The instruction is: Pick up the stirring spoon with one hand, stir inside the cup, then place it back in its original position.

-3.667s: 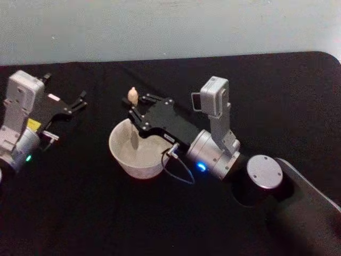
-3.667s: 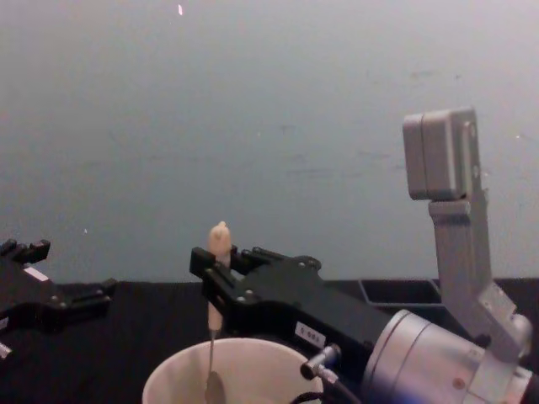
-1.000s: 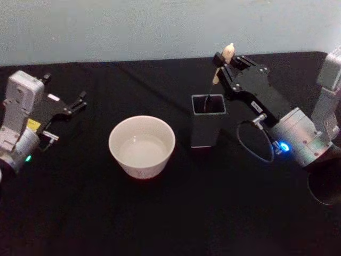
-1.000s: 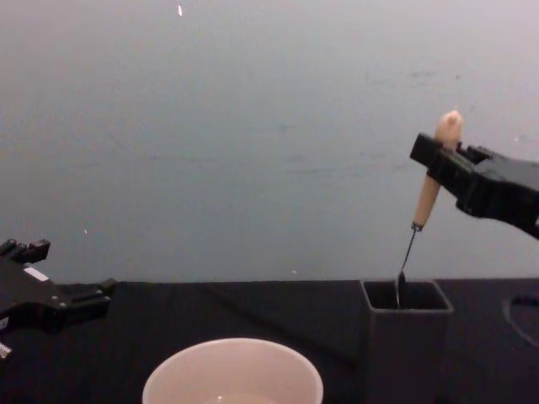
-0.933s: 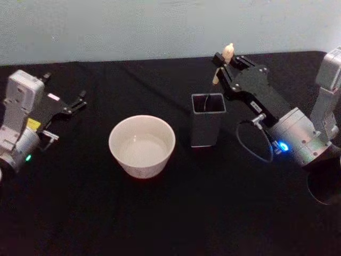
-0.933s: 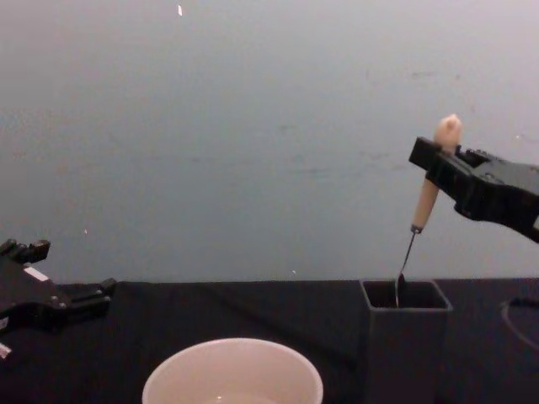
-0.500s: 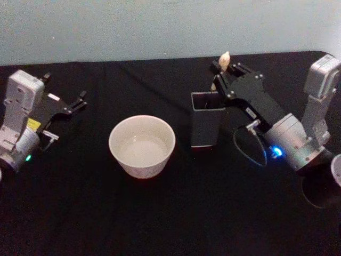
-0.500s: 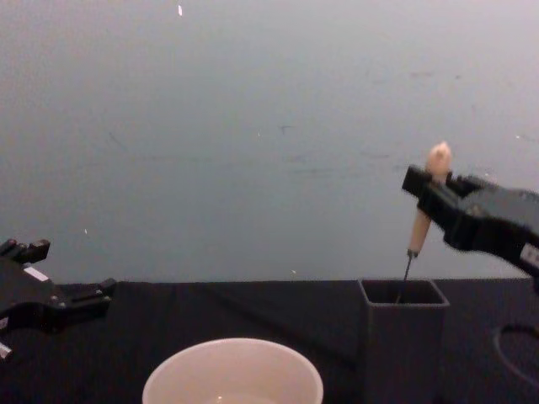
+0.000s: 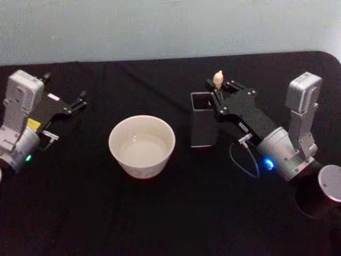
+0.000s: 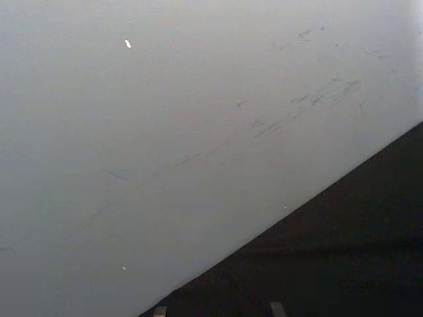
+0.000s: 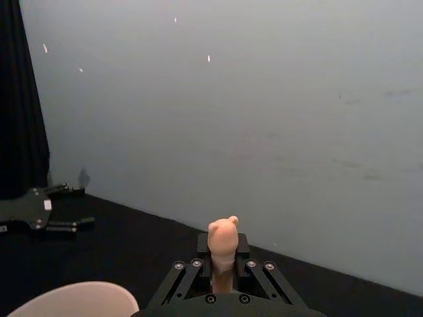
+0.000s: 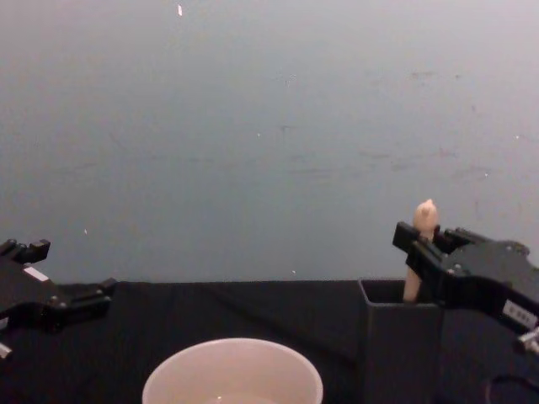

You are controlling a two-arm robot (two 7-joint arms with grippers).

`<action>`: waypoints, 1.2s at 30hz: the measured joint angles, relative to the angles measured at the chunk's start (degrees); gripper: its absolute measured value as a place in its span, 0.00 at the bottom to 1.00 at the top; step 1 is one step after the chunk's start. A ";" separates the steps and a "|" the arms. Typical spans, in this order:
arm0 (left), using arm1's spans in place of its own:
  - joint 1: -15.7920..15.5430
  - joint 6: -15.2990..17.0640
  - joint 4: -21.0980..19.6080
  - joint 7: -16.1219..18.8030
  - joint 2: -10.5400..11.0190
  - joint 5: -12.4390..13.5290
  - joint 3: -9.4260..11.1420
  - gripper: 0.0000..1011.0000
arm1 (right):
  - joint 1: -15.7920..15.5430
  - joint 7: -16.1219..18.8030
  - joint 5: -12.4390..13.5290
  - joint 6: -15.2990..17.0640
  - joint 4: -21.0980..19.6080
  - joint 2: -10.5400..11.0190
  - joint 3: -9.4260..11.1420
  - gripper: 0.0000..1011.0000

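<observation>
With the right gripper pinching the spoon upright in the holder, we see the cup to its left; left gripper spread, parked far left.

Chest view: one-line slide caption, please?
Right gripper lowers beige-handled metal stirring spoon into dark grey square holder.

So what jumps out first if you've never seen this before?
Probably the right hand, gripping the stirring spoon by its little beige figurine handle and holding it down in the dark square holder. Next, the pale cup at the middle of the black table, with the left hand idle far left.
</observation>
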 joint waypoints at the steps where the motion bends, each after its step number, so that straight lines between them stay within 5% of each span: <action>1: 0.00 0.00 0.00 0.00 0.00 0.00 0.00 0.99 | 0.10 -0.04 -0.37 -0.04 0.40 -0.17 -0.01 0.21; 20: 0.00 0.00 0.00 0.00 0.00 0.00 0.00 0.99 | 0.35 -0.48 -1.87 -0.01 1.36 -0.67 0.03 0.21; 36: 0.00 0.00 0.00 0.00 0.00 0.00 0.00 0.99 | 0.33 -0.41 -1.63 -0.01 1.26 -0.60 0.03 0.72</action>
